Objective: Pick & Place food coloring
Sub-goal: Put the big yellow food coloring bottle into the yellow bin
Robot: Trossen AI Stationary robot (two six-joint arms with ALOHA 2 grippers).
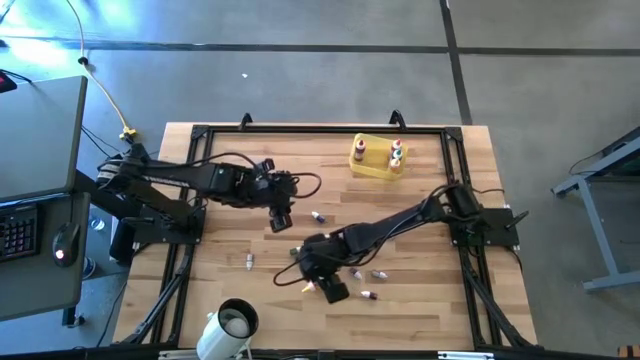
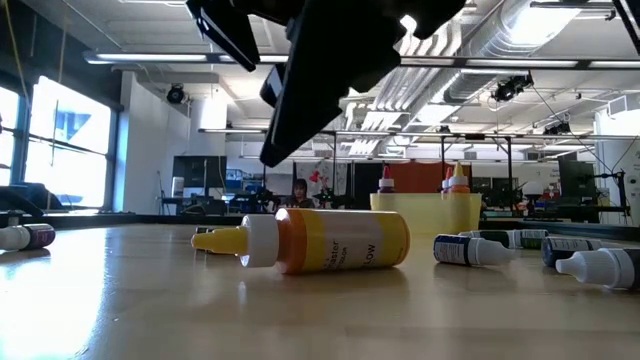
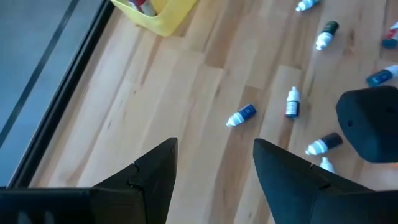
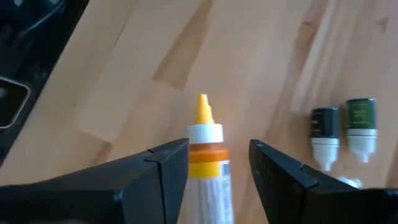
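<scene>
A yellow food coloring bottle [image 4: 208, 168] with a white collar and yellow tip lies on its side on the table [image 2: 330, 242], near the table's near edge [image 1: 308, 288]. My right gripper [image 4: 219, 148] is open and hovers just above it [image 1: 322, 283], one finger on either side of its neck. Other small bottles lie scattered around it [image 4: 325, 134] [image 2: 470, 250] [image 1: 380, 273]. My left gripper [image 3: 214, 146] is open above bare wood left of centre [image 1: 281, 218]; small bottles [image 3: 241, 115] lie ahead of it.
A translucent yellow tray [image 1: 372, 168] stands toward the far edge with bottles [image 1: 396, 150] upright in it. A white mug [image 1: 235, 325] sits at the near edge, left of the right gripper. A black frame [image 1: 300, 128] runs around the table. A single bottle [image 1: 250, 262] lies on the left.
</scene>
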